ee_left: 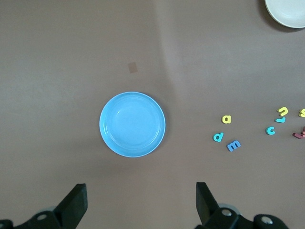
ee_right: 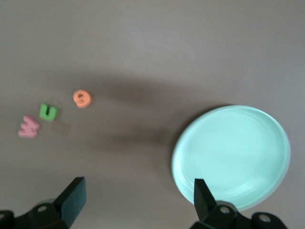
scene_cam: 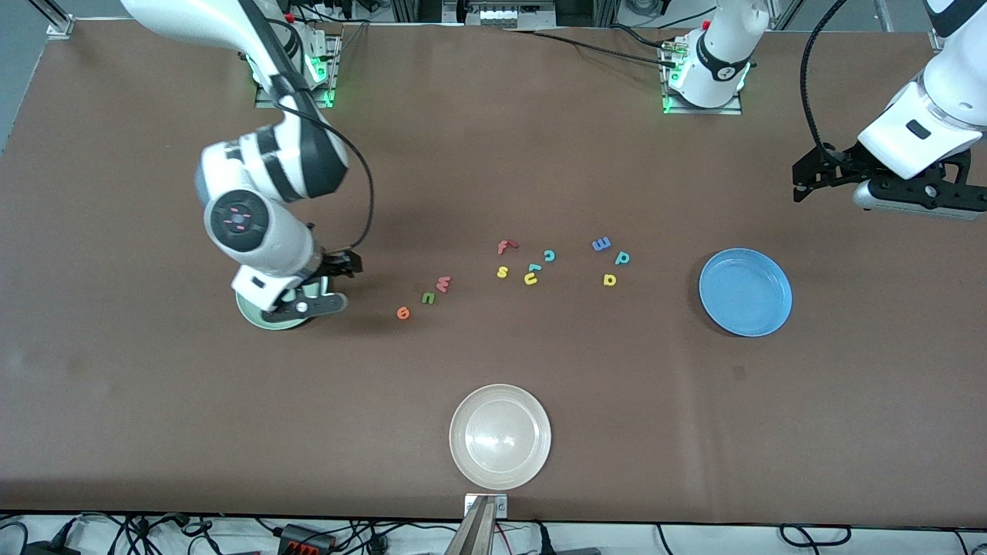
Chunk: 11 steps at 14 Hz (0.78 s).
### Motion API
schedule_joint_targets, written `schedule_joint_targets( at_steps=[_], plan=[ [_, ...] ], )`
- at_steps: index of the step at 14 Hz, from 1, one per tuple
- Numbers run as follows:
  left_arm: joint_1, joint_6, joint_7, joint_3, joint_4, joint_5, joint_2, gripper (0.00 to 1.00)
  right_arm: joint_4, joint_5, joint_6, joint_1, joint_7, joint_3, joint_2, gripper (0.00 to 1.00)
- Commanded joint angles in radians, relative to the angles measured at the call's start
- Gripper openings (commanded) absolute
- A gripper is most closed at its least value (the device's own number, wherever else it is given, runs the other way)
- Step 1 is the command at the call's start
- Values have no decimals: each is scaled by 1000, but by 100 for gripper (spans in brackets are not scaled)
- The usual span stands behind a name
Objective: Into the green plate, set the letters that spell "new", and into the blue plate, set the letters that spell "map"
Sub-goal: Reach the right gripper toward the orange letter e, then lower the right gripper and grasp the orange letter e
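Currently both grippers are held open and empty: right gripper (ee_right: 136, 202) over the green plate (ee_right: 232, 155) rim, left gripper (ee_left: 140, 205) beside the blue plate (ee_left: 132, 124).

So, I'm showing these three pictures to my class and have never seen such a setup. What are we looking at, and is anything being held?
Two robot arms stand at a brown table. One picture looks down from a high camera facing them; the other two come from cameras on each arm's wrist, looking past its fingers.

The right gripper hangs open over the table beside the green plate, with the n, e and w lying close by. The left gripper hangs open near the blue plate, where the m, a and p lie. Spare letters sit between the two groups, and a beige plate lies nearest the high camera. Nothing is held; both plates are empty.
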Motion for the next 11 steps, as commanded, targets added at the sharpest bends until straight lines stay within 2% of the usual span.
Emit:
schedule_joint_targets(
  at_steps=[1, 4, 11],
  plan=[
    [0, -20, 19, 0, 28, -11, 12, 100, 21, 27, 99, 1, 14, -10, 80, 100],
    [0, -20, 19, 0, 28, -11, 12, 100, 30, 24, 198, 55, 14, -10, 144, 100],
    [0, -20, 19, 0, 28, -11, 12, 100, 96, 21, 219, 113, 16, -10, 232, 69]
  ],
)
